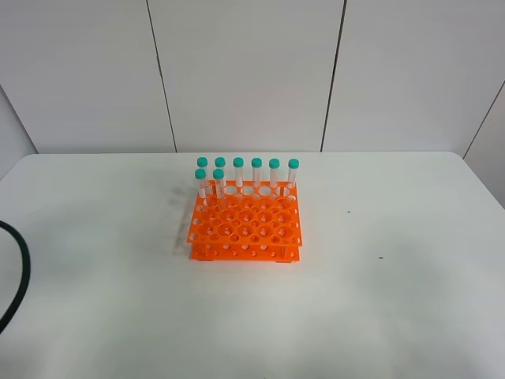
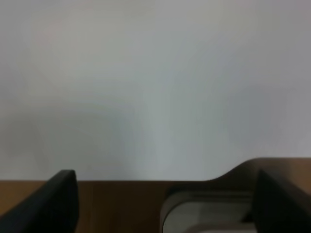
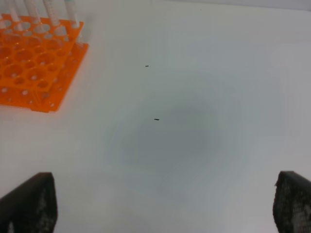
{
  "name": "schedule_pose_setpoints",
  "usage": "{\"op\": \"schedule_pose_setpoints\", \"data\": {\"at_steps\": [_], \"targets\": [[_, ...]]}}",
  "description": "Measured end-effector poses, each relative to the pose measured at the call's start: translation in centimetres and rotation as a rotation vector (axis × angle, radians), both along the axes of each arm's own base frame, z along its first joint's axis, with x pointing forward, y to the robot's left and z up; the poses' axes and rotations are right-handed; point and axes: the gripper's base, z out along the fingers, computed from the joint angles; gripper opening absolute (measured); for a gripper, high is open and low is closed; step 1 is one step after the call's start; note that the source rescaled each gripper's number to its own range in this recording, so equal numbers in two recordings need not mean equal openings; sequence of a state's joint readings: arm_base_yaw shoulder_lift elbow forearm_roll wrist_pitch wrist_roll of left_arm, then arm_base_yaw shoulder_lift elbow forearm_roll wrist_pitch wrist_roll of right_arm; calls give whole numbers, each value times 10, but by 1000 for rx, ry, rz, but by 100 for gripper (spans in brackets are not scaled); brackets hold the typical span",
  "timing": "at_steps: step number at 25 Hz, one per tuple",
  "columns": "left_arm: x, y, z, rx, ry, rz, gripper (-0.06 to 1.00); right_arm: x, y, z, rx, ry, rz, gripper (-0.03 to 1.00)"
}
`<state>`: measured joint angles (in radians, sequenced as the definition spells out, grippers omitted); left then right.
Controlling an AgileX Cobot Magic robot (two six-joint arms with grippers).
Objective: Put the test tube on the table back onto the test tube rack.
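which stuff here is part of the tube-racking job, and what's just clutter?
Job:
- test tube rack, orange
- eight teal-capped tubes standing in the rack; no loose tube shows on the table
- table
- left gripper and right gripper, both open and empty

Clutter:
- black cable at the table's left edge
- small dark specks on the tabletop

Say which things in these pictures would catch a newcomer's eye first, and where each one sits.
The bright orange test tube rack stands out at once, near the middle of the white table. Eight teal-capped test tubes stand upright in it: six along its far row, two just in front at the left. A black cable curves in at the table's left edge.
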<state>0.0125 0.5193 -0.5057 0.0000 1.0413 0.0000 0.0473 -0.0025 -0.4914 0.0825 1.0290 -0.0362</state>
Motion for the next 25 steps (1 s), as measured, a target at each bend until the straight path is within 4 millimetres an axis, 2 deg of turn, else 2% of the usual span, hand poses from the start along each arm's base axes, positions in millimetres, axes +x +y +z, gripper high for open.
{"op": "schedule_pose_setpoints", "data": {"at_steps": [7, 14, 25], "targets": [[-38, 0, 14, 3, -258, 0, 100, 0, 0, 0, 0, 0, 0, 98], [-75, -1, 18, 6, -490, 0, 100, 0, 0, 0, 0, 0, 0, 98], [-80, -1, 18, 6, -520, -1, 100, 0, 0, 0, 0, 0, 0, 98]]}}
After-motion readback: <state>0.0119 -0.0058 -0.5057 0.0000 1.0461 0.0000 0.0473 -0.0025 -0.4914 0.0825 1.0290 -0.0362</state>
